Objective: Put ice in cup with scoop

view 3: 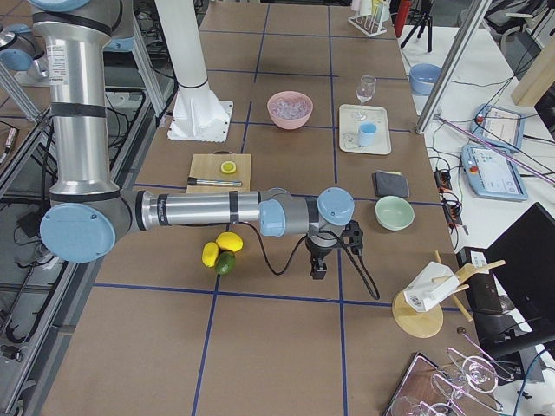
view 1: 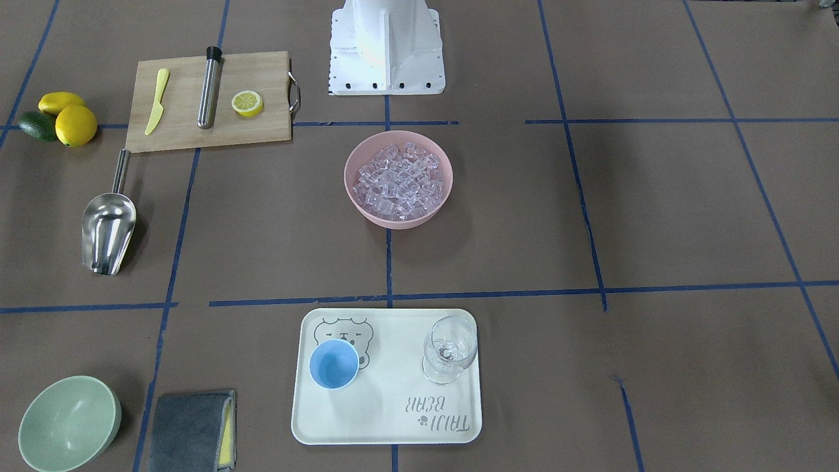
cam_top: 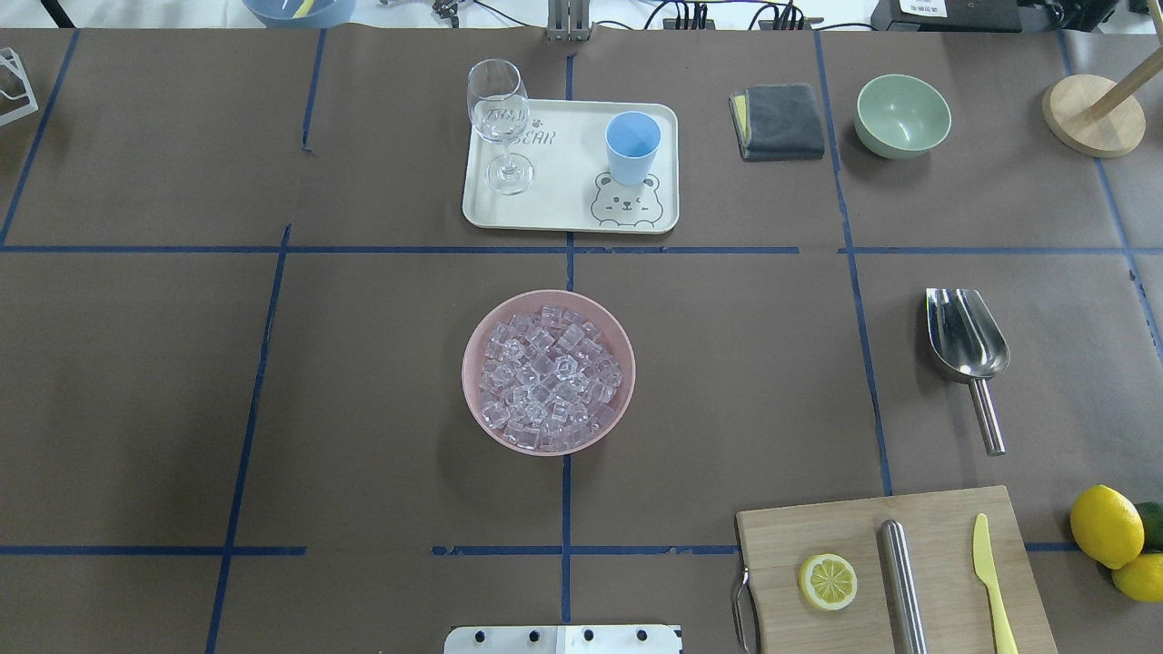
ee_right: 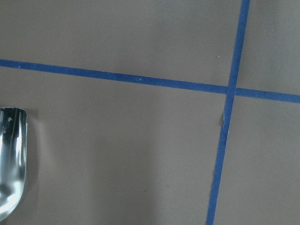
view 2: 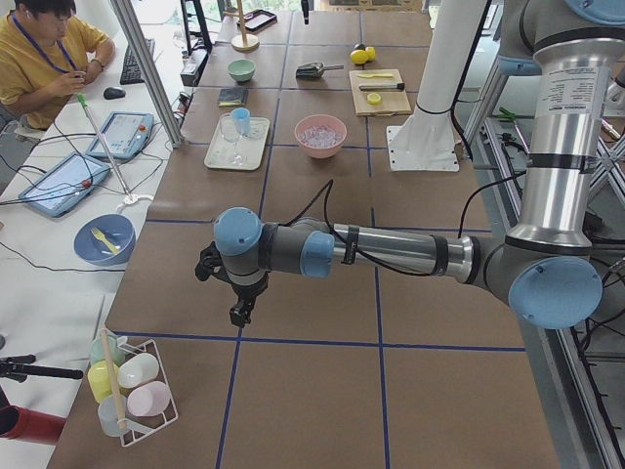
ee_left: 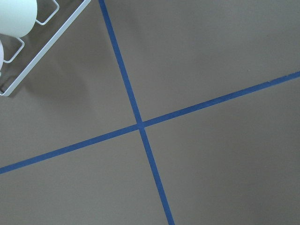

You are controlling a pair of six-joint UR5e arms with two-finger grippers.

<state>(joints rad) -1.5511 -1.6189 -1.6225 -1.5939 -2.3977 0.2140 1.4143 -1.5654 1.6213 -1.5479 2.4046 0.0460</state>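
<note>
Desk: brown paper gridded with blue tape, robot base at the middle of the near edge.
Ice (cam_top: 548, 377): heaped in a pink bowl (cam_top: 469, 363) at the desk's middle.
Cup (cam_top: 632, 145): upright and empty on a cream tray (cam_top: 563, 204) at the middle of the far edge.
Scoop (cam_top: 966, 338): flat on the desk toward the right edge, handle pointing at the near edge, nothing touching it.
Left fingers (view 2: 237, 315): hanging over the desk's left end, well apart from all of the above; spread or pressed together, I cannot tell.
Right fingers (view 3: 318, 271): hanging over the right end, the scoop's trough just inside the wrist view's edge; their state I cannot tell either.
Risk, pickup: the thin round handle stands only a little clear of the paper, so a pinch may slip or roll it.
Risk, digging: the bowl is piled high, so a steep push could shove cubes over the rim or slide the bowl.
Risk, pouring: the trough looks about as wide as the cup's mouth, so cubes may scatter on the tray and a nudge could tip the cup.
In the way: a wine glass (cam_top: 498, 118) shares the tray, apart from the cup, and could be knocked over.
Around: a cutting board (cam_top: 790, 536) at the near right corner carries a lemon half (cam_top: 828, 581), a steel cylinder (cam_top: 902, 581) and a yellow knife (cam_top: 990, 581), with whole lemons (cam_top: 1106, 525) beside it. A green bowl (cam_top: 902, 118) and a folded cloth (cam_top: 781, 123) sit along the far edge.
</note>
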